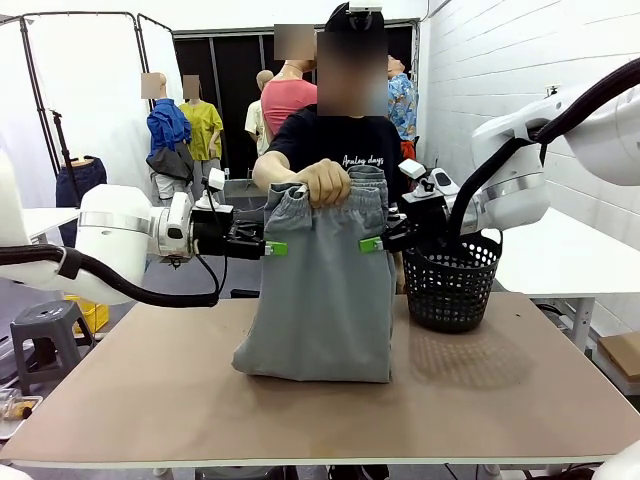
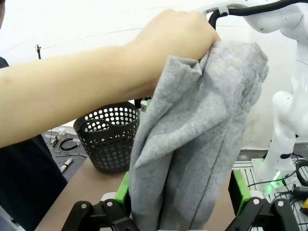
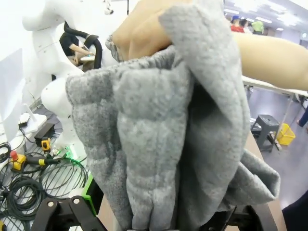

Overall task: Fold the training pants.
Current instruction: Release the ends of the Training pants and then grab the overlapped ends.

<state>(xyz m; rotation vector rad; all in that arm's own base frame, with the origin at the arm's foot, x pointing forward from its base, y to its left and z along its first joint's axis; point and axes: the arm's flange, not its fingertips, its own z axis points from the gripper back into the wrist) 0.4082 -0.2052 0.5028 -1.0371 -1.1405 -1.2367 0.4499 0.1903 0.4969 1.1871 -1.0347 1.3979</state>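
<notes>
You are at the very start of the fold. The training pants (image 1: 325, 290) hang upright over the middle of the surface (image 1: 150, 390). The person's hand (image 1: 325, 182) on the far side pinches them at the gathered waistband, and their lower end hangs straight down to an even bottom edge.

Your left claw (image 1: 272, 247) sits at the left edge of the cloth just under the waistband. Your right claw (image 1: 373, 243) sits at the right edge at about the same height.

- **Left claw:** the jaws stand wide. In the left wrist view the grey fabric drapes down between the green pads (image 2: 239, 191), and neither pad presses on it.
- **Right claw:** the jaws are spread wide too. In the right wrist view the cloth bunches right in front of the fingers, unclamped.

So nothing is gripped by you, and the person carries all the weight. No flat, finished fold lies on the surface. I cannot tell whether the legs are already doubled over each other.

What I judge is left for you: pinch both sides, take the pants from the hand, lay them down and fold them over. The black mesh basket (image 1: 452, 285) stands at the far right, just beside the pants.
</notes>
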